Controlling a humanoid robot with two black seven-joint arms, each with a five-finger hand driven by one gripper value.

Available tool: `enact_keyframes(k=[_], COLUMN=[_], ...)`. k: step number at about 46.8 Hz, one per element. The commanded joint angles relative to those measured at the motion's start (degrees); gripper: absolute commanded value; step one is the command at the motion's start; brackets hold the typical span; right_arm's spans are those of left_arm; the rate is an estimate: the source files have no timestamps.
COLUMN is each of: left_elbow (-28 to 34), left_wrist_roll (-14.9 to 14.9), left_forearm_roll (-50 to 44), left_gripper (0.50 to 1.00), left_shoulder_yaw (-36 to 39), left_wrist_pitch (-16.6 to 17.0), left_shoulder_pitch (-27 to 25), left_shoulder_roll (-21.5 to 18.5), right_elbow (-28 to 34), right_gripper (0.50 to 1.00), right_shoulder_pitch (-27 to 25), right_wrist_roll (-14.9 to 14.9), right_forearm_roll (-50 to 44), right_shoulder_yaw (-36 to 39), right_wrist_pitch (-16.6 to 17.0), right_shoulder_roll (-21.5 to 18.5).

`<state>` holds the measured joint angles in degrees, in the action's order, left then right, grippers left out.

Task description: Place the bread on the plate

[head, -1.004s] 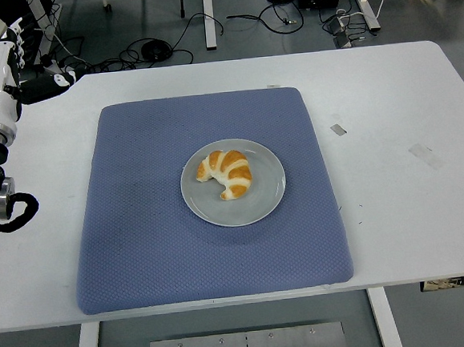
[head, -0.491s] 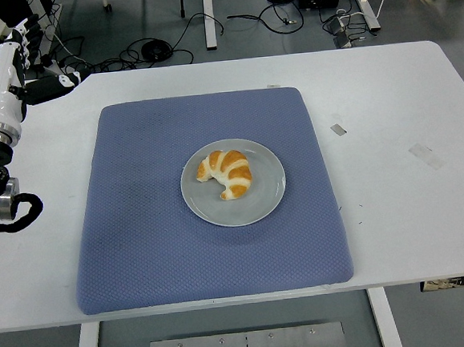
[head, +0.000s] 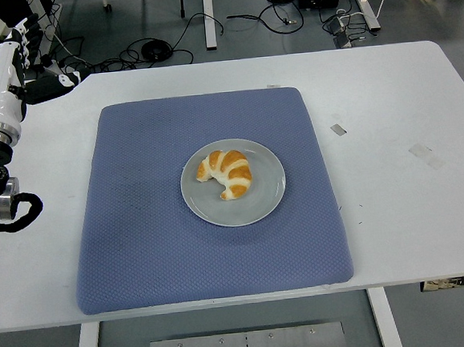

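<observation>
Left hand [head: 6, 55] sat at far left table edge, black fingers loosely spread, grasping nothing, well apart from mat. Blue mat [head: 142, 253] lay across centre of white table [head: 395, 209]. Grey plate [head: 262, 195] rested mid-mat. Plate contained bread [head: 226, 174], one croissant, lying left of plate centre, wholly inside rim.

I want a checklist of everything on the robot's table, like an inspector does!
Surface: white table with a blue mat in the middle.
Job's things: croissant lies on the grey plate, which sits on the mat.
Clutter: two bits of tape on the table's right side.
Grippers: left hand raised at the far left edge, holding nothing; right hand not seen.
Cables: black cables on the floor beyond the table.
Surroundings: table legs and a person's shoes at the top.
</observation>
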<state>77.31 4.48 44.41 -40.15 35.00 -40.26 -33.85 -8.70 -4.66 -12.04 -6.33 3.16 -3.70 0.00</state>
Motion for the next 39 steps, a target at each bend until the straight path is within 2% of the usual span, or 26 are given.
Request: enact_keyframes(k=[1, 39], left_elbow=[0.03, 0.29], left_wrist_roll=[-0.09, -0.35], left_forearm_roll=[-0.03, -0.03], left_gripper=[0.981, 0.981], left_shoulder_yaw=[-0.10, -0.63], left_wrist_pitch=[0.00, -0.28], left_shoulder_pitch=[-0.09, -0.35], left_shoulder_roll=[-0.08, 0.01], right_elbow=[0.00, 0.00], right_gripper=[1.000, 1.000], right_shoulder_pitch=[0.00, 0.00], right_wrist_roll=[0.00, 0.00], right_forearm_roll=[0.00, 0.00], right_shoulder_yaw=[0.00, 0.00], right_wrist_pitch=[0.01, 0.01], right_shoulder_roll=[0.00, 0.00])
